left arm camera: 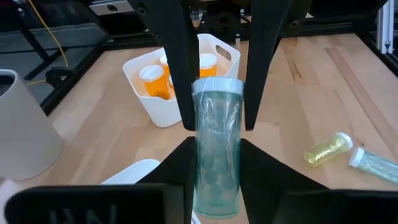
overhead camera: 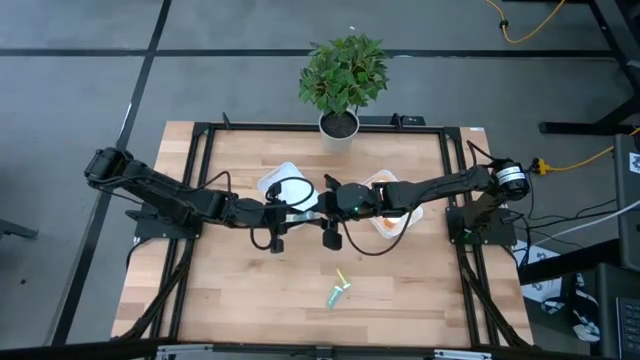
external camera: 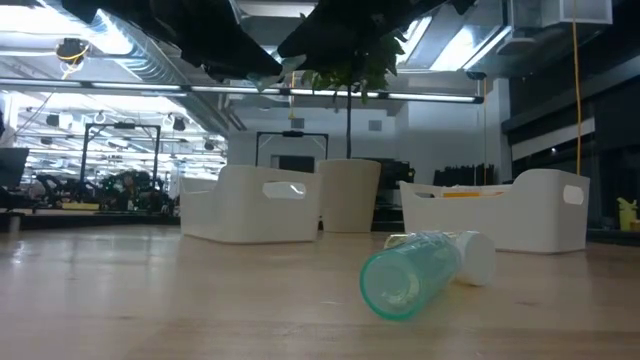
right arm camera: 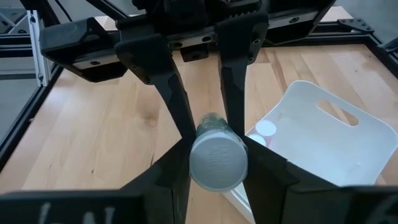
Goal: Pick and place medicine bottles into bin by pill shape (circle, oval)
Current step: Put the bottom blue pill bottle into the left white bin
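Pale teal medicine bottle (left arm camera: 216,155) held in mid-air over the table's centre, between the two white bins. Its long axis runs level, from one gripper to the other: base toward the left gripper (left arm camera: 214,186), white cap (right arm camera: 217,160) toward the right gripper (right arm camera: 217,168). Round pills visible through its wall in the left wrist view.

Both arms reach inward from opposite sides and meet nose to nose at mid-table in the high view. Left gripper's fingers (left arm camera: 180,168) press against the bottle's body near the base. Right gripper's fingers (right arm camera: 177,168) are narrowed around the cap end, touching it on both sides.

Right-hand white bin (left arm camera: 158,102) holds orange bottles (left arm camera: 154,81). Left-hand white bin (right arm camera: 323,143) shows two white caps inside.

On the near table: a yellow-green bottle (left arm camera: 328,149) and a second teal bottle (external camera: 420,275), both lying on their sides, touching at their cap ends.

Potted plant (overhead camera: 343,80) at the far edge.
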Robot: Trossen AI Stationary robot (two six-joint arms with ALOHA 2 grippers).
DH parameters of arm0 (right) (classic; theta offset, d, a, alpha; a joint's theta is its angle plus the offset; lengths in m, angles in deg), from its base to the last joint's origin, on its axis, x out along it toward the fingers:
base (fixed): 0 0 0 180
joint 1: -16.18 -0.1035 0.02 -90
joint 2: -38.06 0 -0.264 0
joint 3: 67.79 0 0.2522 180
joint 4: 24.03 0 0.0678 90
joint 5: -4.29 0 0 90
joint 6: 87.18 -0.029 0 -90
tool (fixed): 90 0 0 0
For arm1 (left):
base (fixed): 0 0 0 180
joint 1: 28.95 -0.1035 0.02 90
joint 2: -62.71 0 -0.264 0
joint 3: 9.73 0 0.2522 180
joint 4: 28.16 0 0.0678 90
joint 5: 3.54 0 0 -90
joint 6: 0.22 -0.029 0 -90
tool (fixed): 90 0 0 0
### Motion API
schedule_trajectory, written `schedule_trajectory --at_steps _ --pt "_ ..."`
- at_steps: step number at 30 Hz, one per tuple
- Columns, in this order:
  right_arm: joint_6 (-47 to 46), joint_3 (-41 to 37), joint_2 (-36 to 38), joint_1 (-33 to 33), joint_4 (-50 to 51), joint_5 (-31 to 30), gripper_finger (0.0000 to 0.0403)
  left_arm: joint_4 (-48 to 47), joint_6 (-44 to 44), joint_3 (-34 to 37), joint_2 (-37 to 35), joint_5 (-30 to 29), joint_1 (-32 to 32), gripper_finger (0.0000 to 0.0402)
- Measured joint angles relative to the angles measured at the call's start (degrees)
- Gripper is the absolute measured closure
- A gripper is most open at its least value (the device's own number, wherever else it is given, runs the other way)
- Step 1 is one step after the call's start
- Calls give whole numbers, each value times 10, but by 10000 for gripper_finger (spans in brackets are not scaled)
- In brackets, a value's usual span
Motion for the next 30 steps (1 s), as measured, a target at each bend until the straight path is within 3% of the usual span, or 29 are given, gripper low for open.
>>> schedule_trajectory --at_steps 8,13,22,30 --pt "-16 0 0 0 5 -2 279 -5 11 0 0 2 -1 258" --pt "-31 1 0 0 22 -4 279 -59 4 0 -30 0 -9 234" --pt "-90 1 0 17 47 -3 280 -181 26 0 -160 -4 -4 233" --pt "-138 10 -26 78 43 19 280 -219 27 0 -242 -24 11 231"
